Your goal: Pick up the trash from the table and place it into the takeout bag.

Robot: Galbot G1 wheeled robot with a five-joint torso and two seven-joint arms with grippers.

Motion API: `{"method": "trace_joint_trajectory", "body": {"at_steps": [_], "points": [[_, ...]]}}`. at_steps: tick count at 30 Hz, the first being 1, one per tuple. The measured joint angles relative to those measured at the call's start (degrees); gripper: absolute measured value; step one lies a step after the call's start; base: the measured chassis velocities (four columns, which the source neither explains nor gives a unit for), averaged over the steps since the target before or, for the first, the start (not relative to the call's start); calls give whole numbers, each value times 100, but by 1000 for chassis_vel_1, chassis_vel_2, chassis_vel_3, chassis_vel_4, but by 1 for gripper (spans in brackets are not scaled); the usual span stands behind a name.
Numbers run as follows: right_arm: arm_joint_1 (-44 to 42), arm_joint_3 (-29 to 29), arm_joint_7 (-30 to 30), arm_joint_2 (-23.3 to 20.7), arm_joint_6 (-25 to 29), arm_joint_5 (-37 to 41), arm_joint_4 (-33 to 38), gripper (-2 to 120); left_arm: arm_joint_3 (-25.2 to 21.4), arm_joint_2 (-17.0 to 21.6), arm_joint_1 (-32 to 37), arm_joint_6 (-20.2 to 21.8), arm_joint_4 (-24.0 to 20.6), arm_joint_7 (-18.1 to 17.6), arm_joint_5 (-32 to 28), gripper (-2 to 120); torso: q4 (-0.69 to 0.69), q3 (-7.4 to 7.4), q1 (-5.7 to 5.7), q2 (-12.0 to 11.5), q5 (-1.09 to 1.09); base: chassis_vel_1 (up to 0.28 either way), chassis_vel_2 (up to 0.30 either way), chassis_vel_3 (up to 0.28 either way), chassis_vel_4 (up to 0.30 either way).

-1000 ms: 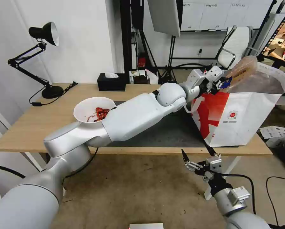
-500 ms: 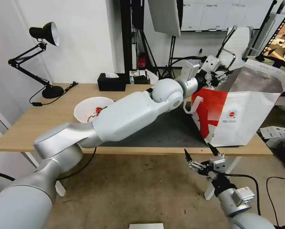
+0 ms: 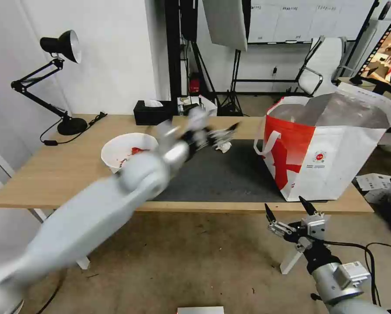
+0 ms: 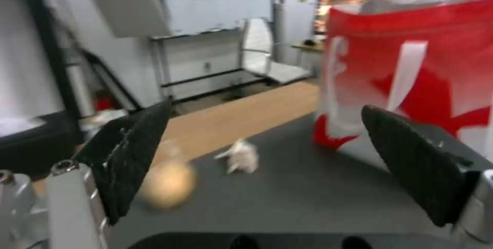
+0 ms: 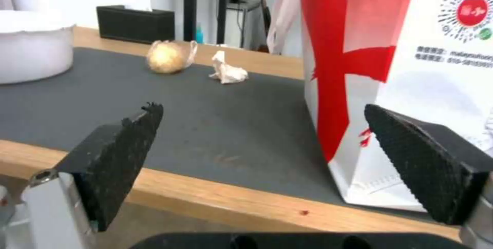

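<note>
Right gripper: the robot's right gripper [image 3: 291,213] is held level in front of the front edge of the long light-wood table [image 3: 56,174], its black fingers spread wide and holding nothing.
Left gripper: the left gripper [image 3: 219,133] is over the large dark grey rectangular mat [image 3: 230,179], blurred with speed, jaws wide apart and empty in the left wrist view.
White bowl: the white round bowl with red scraps [image 3: 127,150] sits at the mat's left edge, right beside the sweeping left arm. Risk: I judge the forearm could clip it and spill the scraps.
Yellowish bag: the small knotted yellowish plastic bag [image 5: 167,56] lies on the mat, near the tissue. Risk: it looks light and round, so one fingertip touching first could roll it away.
Tissue: the crumpled white tissue [image 3: 223,147] lies on the mat just past the left fingertips. Risk: at this speed the fingers may overshoot and knock it aside.
Takeout bag: the large boxy white-and-red woven takeout bag [image 3: 330,161] stands open at the table's right end, its silver foil lining showing. Risk: its strap handle hangs loose on the near side and could snag a finger on a later drop.
</note>
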Motion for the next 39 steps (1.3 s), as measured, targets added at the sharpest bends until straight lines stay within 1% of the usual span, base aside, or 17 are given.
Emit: {"method": "trace_joint_trajectory", "body": {"at_steps": [1,2,3,4,5,6,7,8,9,10,12,14,16,21,27,32,39], "points": [[-18,-14,13,-3,28,32,9,100,-359,66,521,-76,-159,38,180,100,0,0,0,0,1,0,0,0,0],[-50,-30,27,-12,95,54,15,100,-891,77,1352,-209,-400,64,474,100,-1,0,0,0,0,0,0,0,0],[-78,-39,41,-16,170,60,16,100,-1230,0,1923,-323,-541,75,744,100,-3,0,0,0,4,0,0,0,0],[-78,-39,41,-16,170,60,16,100,-1230,0,1923,-323,-541,75,744,100,-3,0,0,0,4,0,0,0,0],[-100,-44,54,-17,248,65,16,100,-1493,-108,2394,-424,-620,90,980,100,-3,0,0,0,3,0,0,0,0],[-138,-46,62,-15,371,74,10,100,-1820,-299,3039,-581,-682,101,1309,100,-3,0,0,0,2,0,0,0,0],[-138,-46,62,-15,371,74,10,100,-1820,-299,3039,-581,-682,101,1309,100,-3,0,0,0,2,0,0,0,0],[-177,-47,66,-8,522,84,-10,100,-2025,-464,3494,-670,-726,52,1502,100,-1,0,0,0,2,0,0,0,0],[-191,-47,66,-4,588,85,-18,100,-2106,-537,3680,-700,-756,-23,1570,100,-1,0,0,0,3,0,0,0,0],[-191,-47,66,-4,588,85,-18,100,-2106,-537,3680,-700,-756,-23,1570,100,-1,0,0,0,3,0,0,0,0],[-290,-48,21,35,1025,110,-110,100,-2413,-875,4270,-882,-786,-231,1991,100,-3,0,-1,0,4,0,0,0,0],[-297,-49,5,42,1084,110,-134,100,-2440,-920,4321,-911,-772,-242,2063,100,-3,0,-1,1,4,0,0,0,0],[-306,-103,-173,113,1573,49,-519,100,-2562,-1227,4713,-1190,-627,-296,2645,100,-3,1,0,-1,6,0,0,0,0],[-392,-240,-346,246,1771,-185,-880,100,-2549,-1407,5011,-1445,-462,-300,2808,100,-4,1,0,-1,6,0,0,0,0],[-225,-458,-368,342,1762,-350,-1214,100,-2522,-1644,5188,-1525,-299,-289,2956,100,-3,1,1,-1,5,0,0,0,0],[-210,-459,-379,274,1668,-365,-1229,100,-2529,-1672,5174,-1510,-93,-273,3059,100,-3,1,1,-1,3,0,0,0,0],[-254,-446,-428,256,1611,-362,-1256,100,-2554,-1665,5207,-1517,-43,-141,3118,100,-3,1,1,-1,4,0,0,0,0]]}}
